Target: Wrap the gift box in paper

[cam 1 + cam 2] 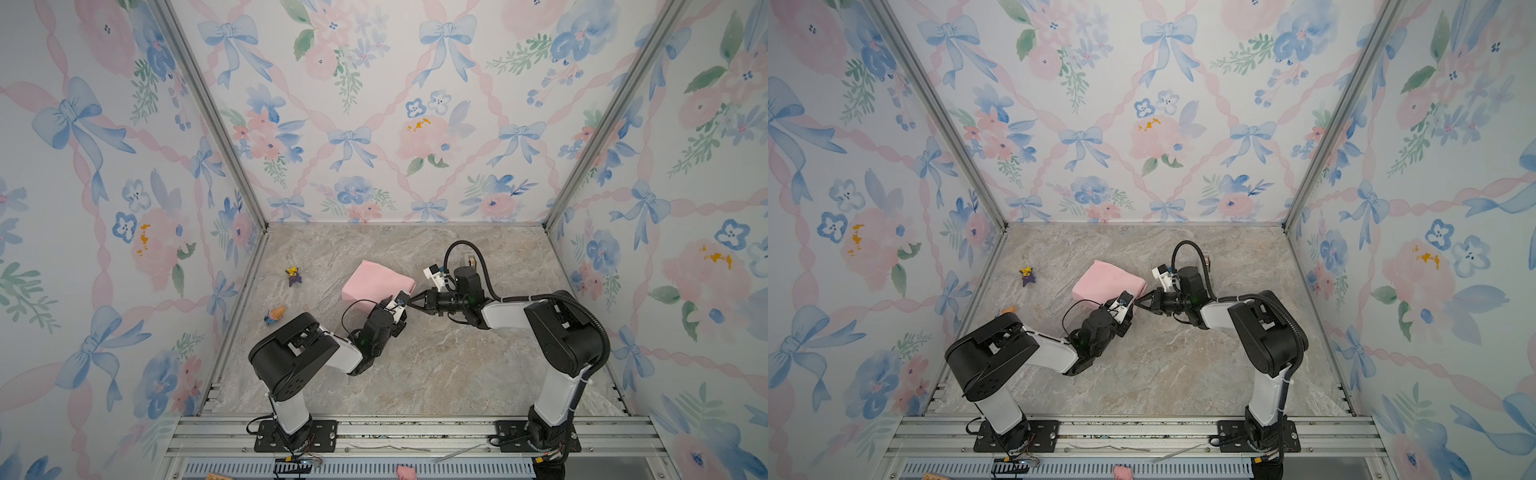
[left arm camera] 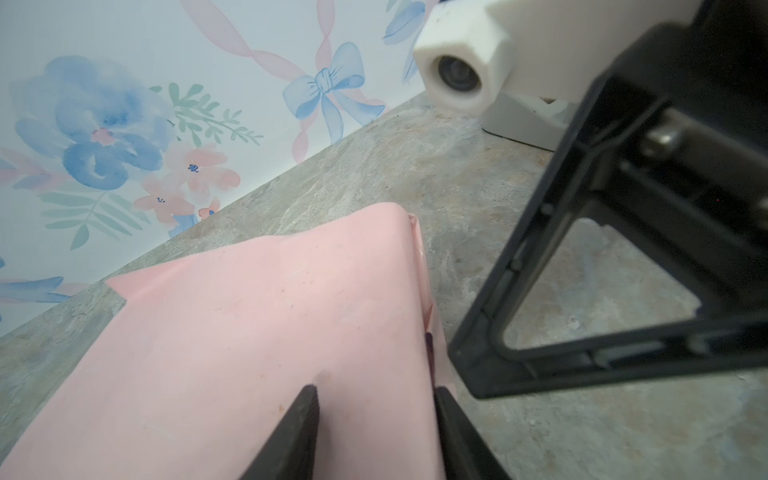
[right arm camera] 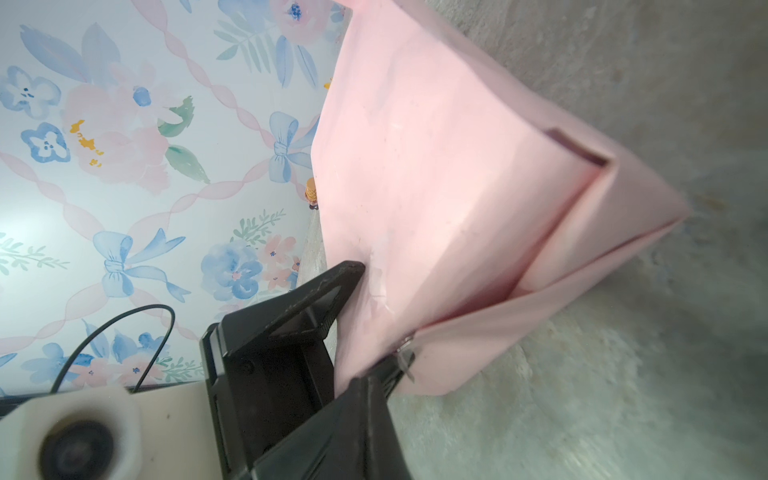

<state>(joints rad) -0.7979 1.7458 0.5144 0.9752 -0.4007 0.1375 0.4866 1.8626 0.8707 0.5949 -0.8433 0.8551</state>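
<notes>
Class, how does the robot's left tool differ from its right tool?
The left tool holds the paper with jaws apart; the right tool is shut. The left tool angles toward the back wall; the right tool points sideways. Both are black and meet at one wrapped corner.

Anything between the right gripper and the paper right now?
Nothing visible. The right gripper is shut, with its tip at the near corner of the paper. The left gripper clamps that same corner right beside it, so there is little room.
</notes>
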